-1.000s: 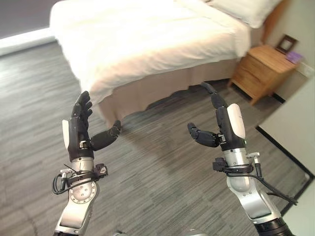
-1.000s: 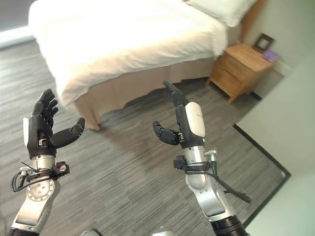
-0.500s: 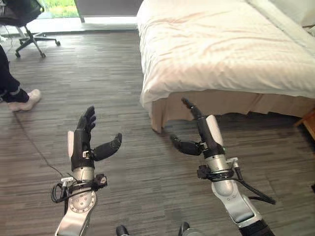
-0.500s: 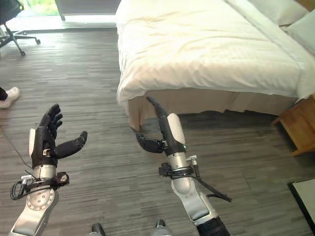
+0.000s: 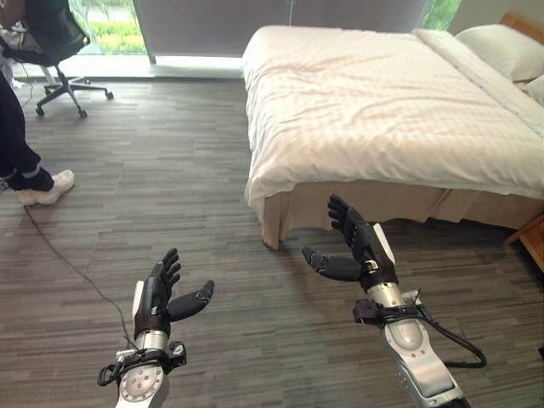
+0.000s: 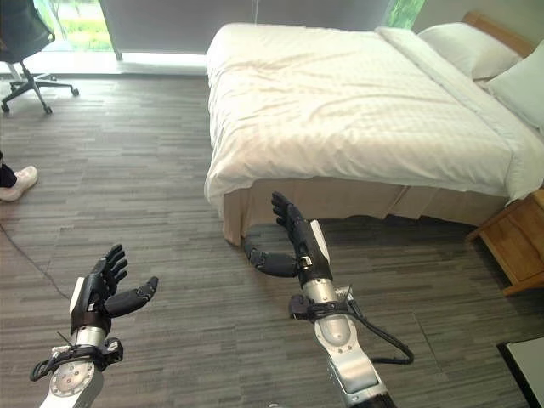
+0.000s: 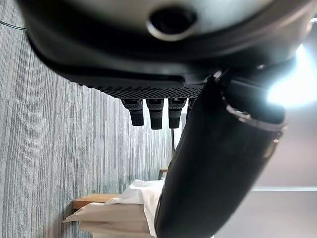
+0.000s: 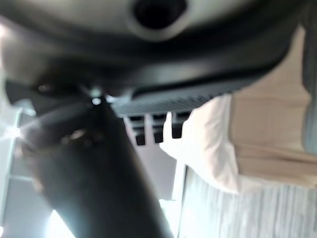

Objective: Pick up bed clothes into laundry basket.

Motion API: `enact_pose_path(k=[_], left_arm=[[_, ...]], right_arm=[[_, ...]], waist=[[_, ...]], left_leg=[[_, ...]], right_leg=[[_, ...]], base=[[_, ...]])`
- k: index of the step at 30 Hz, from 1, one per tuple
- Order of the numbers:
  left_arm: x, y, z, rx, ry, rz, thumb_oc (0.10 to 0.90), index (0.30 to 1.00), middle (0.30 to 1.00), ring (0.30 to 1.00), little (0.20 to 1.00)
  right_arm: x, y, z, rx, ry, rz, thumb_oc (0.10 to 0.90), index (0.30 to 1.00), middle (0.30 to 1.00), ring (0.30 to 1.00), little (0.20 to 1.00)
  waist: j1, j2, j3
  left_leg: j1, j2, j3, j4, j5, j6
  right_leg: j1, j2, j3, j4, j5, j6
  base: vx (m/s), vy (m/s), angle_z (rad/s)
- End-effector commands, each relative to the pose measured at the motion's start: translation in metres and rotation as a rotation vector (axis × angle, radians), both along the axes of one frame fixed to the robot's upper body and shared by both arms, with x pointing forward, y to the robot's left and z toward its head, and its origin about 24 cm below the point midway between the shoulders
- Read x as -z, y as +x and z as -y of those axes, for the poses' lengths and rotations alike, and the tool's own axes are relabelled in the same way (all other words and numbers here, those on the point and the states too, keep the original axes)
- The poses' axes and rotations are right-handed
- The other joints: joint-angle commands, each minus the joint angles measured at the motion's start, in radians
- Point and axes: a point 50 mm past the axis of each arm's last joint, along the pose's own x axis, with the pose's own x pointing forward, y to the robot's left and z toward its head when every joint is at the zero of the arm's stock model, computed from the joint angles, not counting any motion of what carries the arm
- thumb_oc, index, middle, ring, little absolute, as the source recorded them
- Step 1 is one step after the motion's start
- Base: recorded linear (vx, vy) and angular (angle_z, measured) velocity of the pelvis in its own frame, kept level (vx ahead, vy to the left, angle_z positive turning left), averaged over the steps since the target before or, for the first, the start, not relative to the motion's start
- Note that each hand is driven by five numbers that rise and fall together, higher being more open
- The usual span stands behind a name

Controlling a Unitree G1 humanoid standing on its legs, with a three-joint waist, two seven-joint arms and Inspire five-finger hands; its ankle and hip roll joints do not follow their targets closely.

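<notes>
In the left eye view, the left robot hand (image 5: 157, 296) is raised over the grey wood-plank floor (image 5: 153, 187), palm facing inward, its fingers straight and its thumb spread to the side, holding nothing. The right robot hand (image 5: 359, 246) is raised too, near the foot corner of the bed (image 5: 280, 212), fingers straight and apart, thumb standing off, empty. The white duvet (image 5: 382, 110) lies spread over the whole bed, hanging over the foot edge and the near side, above a beige bed skirt (image 5: 399, 204). White pillows (image 5: 506, 51) sit at the head end. A person's leg and white shoe (image 5: 38, 183) show at the left edge of the floor, with a black office chair (image 5: 55, 47) beyond, near the window. In the right eye view, the corner of a wooden nightstand (image 6: 514, 242) stands by the head end of the bed, on its near side. In the left wrist view, the left hand's straight fingers (image 7: 151, 111) reach out beside the thumb, with floor and a bed corner past them. In the right wrist view, the duvet's hanging edge (image 8: 208, 144) and the bed skirt show past the right hand's fingers.
</notes>
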Motion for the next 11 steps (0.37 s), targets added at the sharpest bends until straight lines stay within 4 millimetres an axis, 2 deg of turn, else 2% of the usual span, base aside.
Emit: enact_pose_path(k=[1,11], left_arm=[[-0.0431,0.0159,-0.0047,0.029,0.042,0.235,0.800,0.900,0.900,0.900,0.900],[-0.0404,0.0129,-0.0062,0.018,0.033,0.225,0.800,0.900,0.900,0.900,0.900]], right_arm=[[-0.0510,0.0043,0.0152,0.049,0.091,0.277,0.800,0.900,0.900,0.900,0.900],[-0.0509,0.0041,0.0207,0.061,0.134,0.278,0.800,0.900,0.900,0.900,0.900]], waist=[[-0.012,0.004,-0.034],[-0.014,0.001,-0.038]], left_leg=[[-0.001,0.031,0.099,-0.007,-0.147,0.006],[0.012,0.037,0.118,-0.003,-0.150,0.008]], right_leg=[[-0.031,0.036,0.019,0.007,-0.159,-0.033],[-0.021,0.036,0.025,0.007,-0.162,-0.036]], base=[[0.00,0.000,0.00],[0.01,-0.020,-0.05]])
